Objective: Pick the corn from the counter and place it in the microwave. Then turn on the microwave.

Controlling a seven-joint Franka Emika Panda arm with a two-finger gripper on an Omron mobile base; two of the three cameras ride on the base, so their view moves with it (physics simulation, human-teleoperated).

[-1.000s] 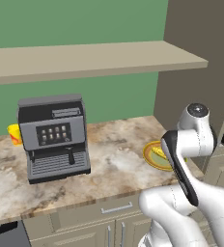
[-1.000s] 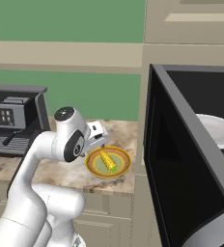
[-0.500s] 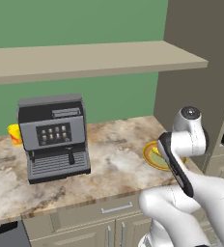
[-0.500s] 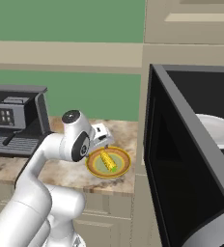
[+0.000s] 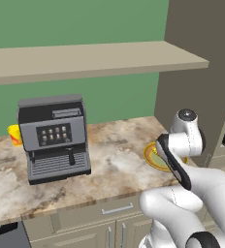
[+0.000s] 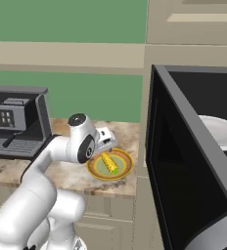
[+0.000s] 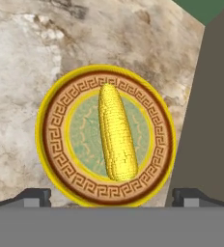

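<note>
Gripper point(image 7: 111, 197), seen from the hand view: its 2 finger tips point(image 7: 33, 197) stand fully apart at the lower edge, holding nothing, poised above the plate point(image 7: 51, 149). The corn point(image 7: 116, 139) lies lengthwise across the middle of this round, yellow-rimmed plate, clear of both tips. The plate rests on the marbled counter point(image 7: 27, 62) near its right end, just beside a dark upright panel point(image 7: 210, 116). Right base view: the corn point(image 6: 108, 163) on the plate point(image 6: 124, 170) lies left of the microwave point(image 6: 203, 161), whose door stands open, a white turntable plate point(image 6: 222, 133) inside. A coffee machine point(image 5: 54, 138) stands toward the counter's left end.
</note>
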